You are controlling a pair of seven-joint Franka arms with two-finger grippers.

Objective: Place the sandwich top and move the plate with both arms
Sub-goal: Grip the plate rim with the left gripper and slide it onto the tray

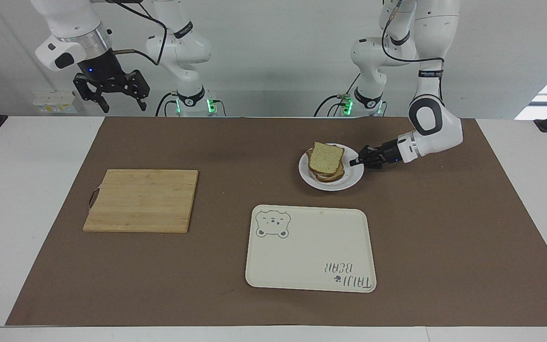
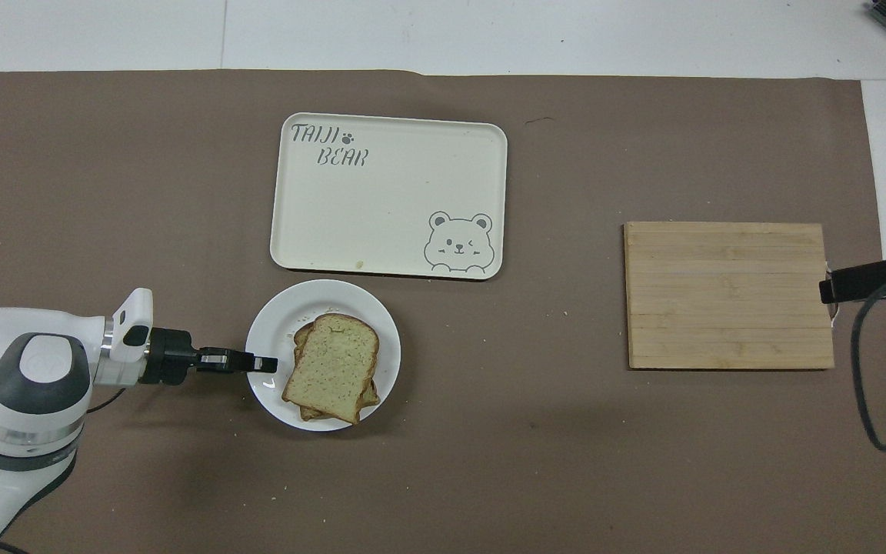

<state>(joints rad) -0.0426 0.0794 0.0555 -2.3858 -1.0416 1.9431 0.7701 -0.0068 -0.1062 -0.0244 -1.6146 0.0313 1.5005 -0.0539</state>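
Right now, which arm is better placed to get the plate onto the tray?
Left. The left gripper is shut on the plate rim, just robot-side of the tray. The right gripper waits open, raised at its own end of the table.
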